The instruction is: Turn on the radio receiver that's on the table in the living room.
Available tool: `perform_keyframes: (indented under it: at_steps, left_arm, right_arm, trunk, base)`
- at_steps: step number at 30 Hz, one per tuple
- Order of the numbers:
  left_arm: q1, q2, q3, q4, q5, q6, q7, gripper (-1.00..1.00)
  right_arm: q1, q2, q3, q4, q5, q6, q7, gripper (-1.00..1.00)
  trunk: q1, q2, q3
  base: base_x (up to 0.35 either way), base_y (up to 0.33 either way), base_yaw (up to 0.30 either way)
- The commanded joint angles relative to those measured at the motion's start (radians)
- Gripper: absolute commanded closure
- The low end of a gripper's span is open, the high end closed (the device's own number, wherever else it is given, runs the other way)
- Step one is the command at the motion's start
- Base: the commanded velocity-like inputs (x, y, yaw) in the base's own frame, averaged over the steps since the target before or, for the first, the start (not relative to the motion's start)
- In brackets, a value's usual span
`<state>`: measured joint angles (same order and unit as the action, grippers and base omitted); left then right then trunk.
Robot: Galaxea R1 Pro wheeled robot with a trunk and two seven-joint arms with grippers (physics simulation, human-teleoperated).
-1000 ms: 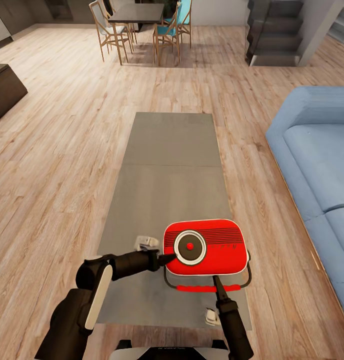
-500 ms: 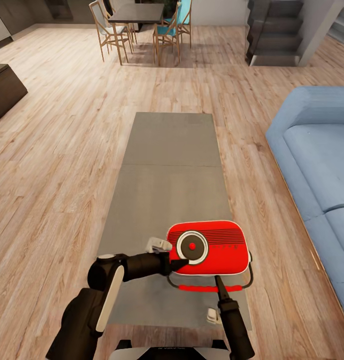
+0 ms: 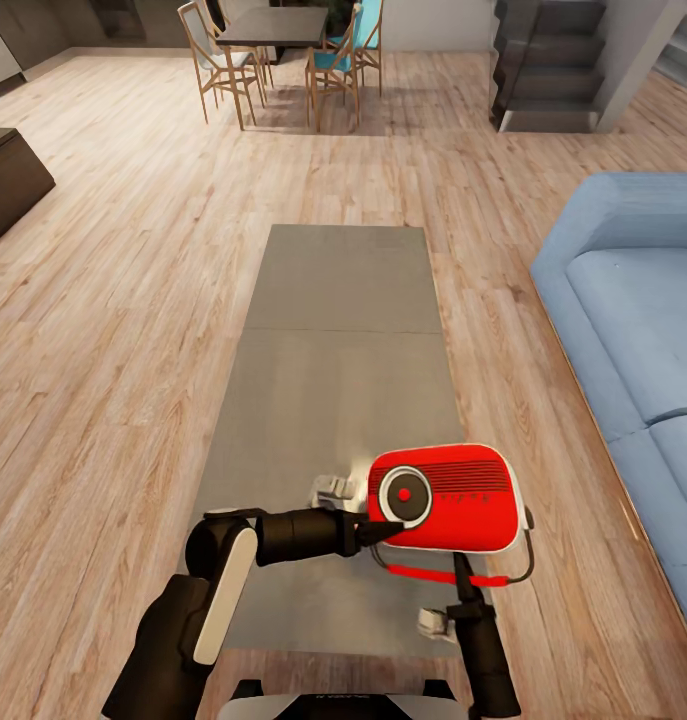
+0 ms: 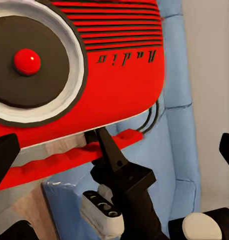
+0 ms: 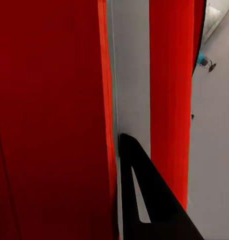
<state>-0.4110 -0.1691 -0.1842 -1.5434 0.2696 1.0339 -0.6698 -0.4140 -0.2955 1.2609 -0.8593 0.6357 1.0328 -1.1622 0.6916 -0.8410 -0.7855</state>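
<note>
The red radio receiver [image 3: 453,500] is held up over the close end of the grey table [image 3: 333,300], with its white-ringed dial [image 3: 404,495] facing up and its thin handle [image 3: 445,577] towards me. My left gripper [image 3: 381,530] hovers in front of the radio's face, near the dial. In the left wrist view its fingers [image 4: 4,155] stand wide apart, open, on either side of the picture. My right gripper [image 3: 457,567] comes up from below. Its fingers are closed on the radio at its handle [image 5: 169,100], holding it.
A blue sofa [image 3: 633,320] runs along the right of the table. Light wood floor [image 3: 113,330] lies to the left. A dark cabinet [image 3: 8,170] stands far left. A dining table with chairs [image 3: 273,40] and stairs [image 3: 548,60] are at the back.
The radio has been carried to the right in my right gripper. My left gripper has followed it, moving in over its face by the dial. My right gripper has shifted right with the handle.
</note>
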Motion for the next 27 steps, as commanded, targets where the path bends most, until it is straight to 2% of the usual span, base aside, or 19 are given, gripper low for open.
perform_keyframes:
  at_steps: [1, 14, 16, 19, 21, 27]
  left_arm:
    - [0.000, 0.000, 0.000, 0.000, 0.001, 0.000, 0.000, -1.00]
    - [-0.003, -0.001, 0.000, 0.000, 0.004, 0.000, -0.001, -1.00]
    - [-0.007, -0.004, 0.000, 0.000, 0.017, 0.000, -0.003, -1.00]
    - [-0.028, -0.005, 0.000, 0.000, 0.065, 0.000, -0.004, -1.00]
    - [-0.037, -0.005, 0.000, 0.000, 0.082, 0.000, -0.002, -1.00]
    - [-0.090, -0.005, 0.002, 0.008, 0.103, 0.001, 0.008, -1.00]
  right_arm:
    - [0.000, 0.000, 0.001, 0.004, 0.021, 0.014, 0.002, 1.00]
    - [0.000, 0.002, 0.001, 0.026, 0.022, 0.014, 0.006, 1.00]
    - [0.000, 0.002, 0.002, 0.026, 0.023, 0.014, 0.006, 1.00]
    - [0.000, 0.002, 0.005, 0.026, 0.025, 0.014, 0.006, 1.00]
    - [0.000, 0.002, 0.005, 0.026, 0.027, 0.014, 0.005, 1.00]
    - [0.000, 0.001, 0.006, 0.025, 0.031, 0.014, 0.004, 1.00]
  trunk:
    - [0.000, 0.000, 0.000]
    - [0.000, 0.000, 0.000]
    - [0.000, 0.000, 0.000]
    - [0.000, 0.000, 0.000]
    - [0.000, 0.000, 0.000]
    - [0.000, 0.000, 0.000]
  base:
    - [0.000, 0.000, 0.000]
    - [0.000, 0.000, 0.000]
    - [0.000, 0.000, 0.000]
    - [0.000, 0.000, 0.000]
    - [0.000, 0.000, 0.000]
    - [0.000, 0.000, 0.000]
